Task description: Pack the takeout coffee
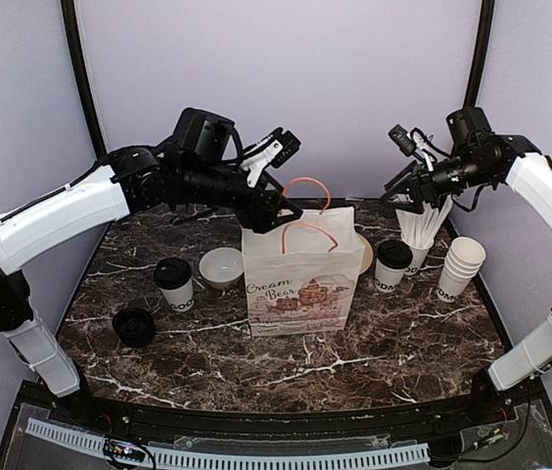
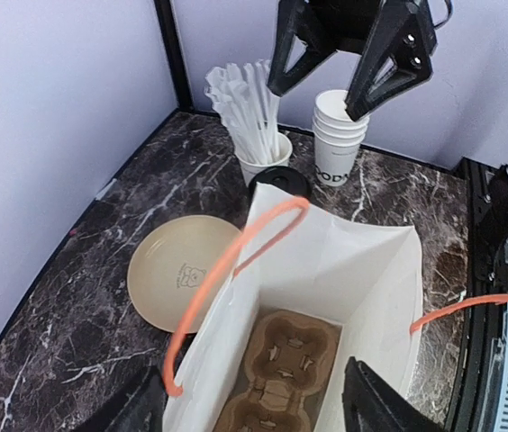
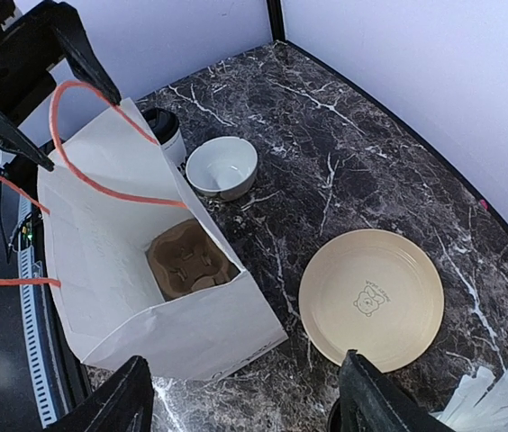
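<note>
At the near left lies what looks like a loose black lid [image 1: 134,326]; which way up it is I cannot tell. Just right of it the left coffee cup [image 1: 173,284] stands upright, long axis vertical, black lid on top. Only "GOO" reads near its base, as the rest is turned away. In the right wrist view the bag hides most of this cup.

A white bowl [image 1: 221,266] sits between that cup and the paper bag [image 1: 300,279], which is printed "Cream Bear" over a drawing. A cardboard cup carrier [image 2: 281,378] rests at the bottom of the bag, its near end cut off.

The left gripper [image 2: 256,369] hangs over the bag's mouth, fingers spread with nothing between them. A tan plate [image 3: 371,297] lies behind the bag, its small printed mark too small to read.

The right coffee cup [image 1: 392,264] stands upright just right of the bag, showing "ODM". Beyond it are a cup of white sticks [image 1: 423,230] and a stack of lidless cups [image 1: 460,266]. The right gripper [image 2: 312,103] hovers above these, jaws apart and empty.
</note>
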